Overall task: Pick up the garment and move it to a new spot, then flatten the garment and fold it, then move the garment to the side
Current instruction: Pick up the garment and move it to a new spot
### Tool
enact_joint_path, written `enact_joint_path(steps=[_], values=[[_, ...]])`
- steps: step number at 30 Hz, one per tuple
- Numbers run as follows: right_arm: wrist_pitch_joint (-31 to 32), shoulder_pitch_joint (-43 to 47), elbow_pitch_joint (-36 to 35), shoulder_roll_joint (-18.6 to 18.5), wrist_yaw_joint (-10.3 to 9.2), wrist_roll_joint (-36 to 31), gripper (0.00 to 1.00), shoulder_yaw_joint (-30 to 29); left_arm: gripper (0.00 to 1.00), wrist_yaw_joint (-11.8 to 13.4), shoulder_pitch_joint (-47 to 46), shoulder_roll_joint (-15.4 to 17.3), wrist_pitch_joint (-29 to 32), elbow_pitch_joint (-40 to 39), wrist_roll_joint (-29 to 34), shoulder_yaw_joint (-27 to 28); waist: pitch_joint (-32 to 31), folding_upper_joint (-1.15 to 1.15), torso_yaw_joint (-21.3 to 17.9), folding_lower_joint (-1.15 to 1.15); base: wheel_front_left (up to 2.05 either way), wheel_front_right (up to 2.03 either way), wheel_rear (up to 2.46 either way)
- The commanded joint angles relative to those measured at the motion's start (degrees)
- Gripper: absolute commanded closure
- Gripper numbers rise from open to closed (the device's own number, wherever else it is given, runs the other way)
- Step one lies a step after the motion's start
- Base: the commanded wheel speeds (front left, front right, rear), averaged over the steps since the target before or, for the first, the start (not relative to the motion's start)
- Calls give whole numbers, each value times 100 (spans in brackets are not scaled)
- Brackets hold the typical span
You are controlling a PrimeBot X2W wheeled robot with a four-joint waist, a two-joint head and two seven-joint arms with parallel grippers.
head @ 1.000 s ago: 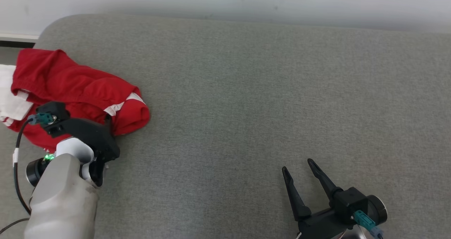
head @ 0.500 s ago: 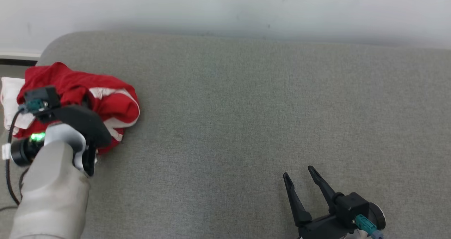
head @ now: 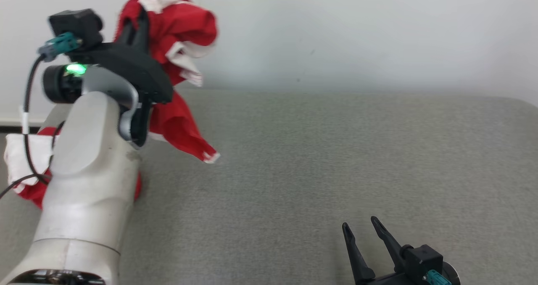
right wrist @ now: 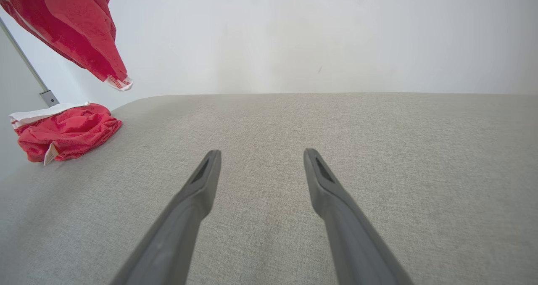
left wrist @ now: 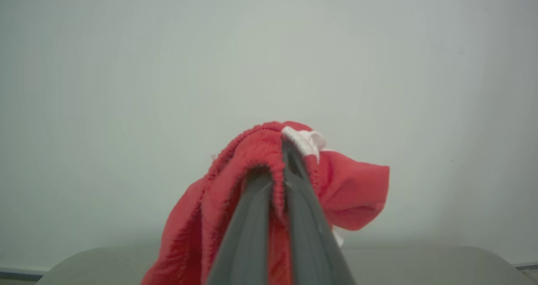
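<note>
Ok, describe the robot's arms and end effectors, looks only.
The left forearm is a smooth pale grey shell. Its black wrist housing carries a teal connector, a black cable with a white tag and a green light. The left end effector and right end effector each have two long tapering dark fingers.

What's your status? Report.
Left gripper shut on the jersey, raised high. Right gripper open, empty. More red-and-white cloth heaped at the grey surface's left edge. Nothing in the way.

A grey fabric surface (head: pixel 336 159) meets a plain white wall (head: pixel 357 32).
</note>
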Motion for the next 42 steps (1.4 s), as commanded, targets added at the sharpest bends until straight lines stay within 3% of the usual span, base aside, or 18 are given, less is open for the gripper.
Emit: enact_joint_path(steps=[1,5,7,12,15,16,23,30,31,32,38,42], values=[[-21,60,13,-9,-12,-35,0,-15,100,-44,-2,-78,20,-103,-47,-94,-208,0,-427,1,0,0,0],[-30,-9,4,-9,-13,-80,0,17,100,-124,174,-185,118,-517,-350,-473,-192,0,-903,1,0,0,0],[-12,-81,-24,-10,-13,-113,0,50,100,-137,408,-199,191,-938,-1010,-1046,-124,0,-1321,1,0,0,0],[22,-175,-67,-9,-12,-190,0,50,100,198,861,-190,178,-1622,-1952,-2100,70,0,-1999,1,0,0,0],[32,-212,-84,-9,-13,-200,0,67,100,392,1026,-191,157,-1811,-2174,-2546,176,0,-2247,1,0,0,0],[31,-234,-101,-9,-13,-198,0,53,100,568,1143,-179,132,-1902,-2336,-2987,269,0,-2438,1,0,0,0],[8,-365,-142,-7,-12,-118,0,92,100,1029,1323,-174,4,-1243,-2376,-3847,569,0,-2833,1,0,0,0],[-19,-321,-82,-8,-13,-79,0,-3,100,1250,1404,-126,-407,-136,-2232,-3944,588,0,-2637,1,0,0,0],[-23,-309,-71,-8,-13,-76,0,-26,58,1223,1462,-134,-435,-20,-2274,-3932,566,0,-2569,1,0,0,0],[-26,-292,-63,-6,-13,-86,0,-20,0,1168,1515,-143,-483,59,-2341,-3881,536,0,-2501,1,0,0,0],[-40,-179,-16,-8,-13,-93,0,-120,0,857,1954,-174,-675,55,-2786,-3534,326,0,-2009,1,0,0,0],[-43,-101,-18,-10,-13,-57,0,-179,0,783,2344,-22,-713,-600,-2634,-2995,196,0,-1759,1,0,0,0]])
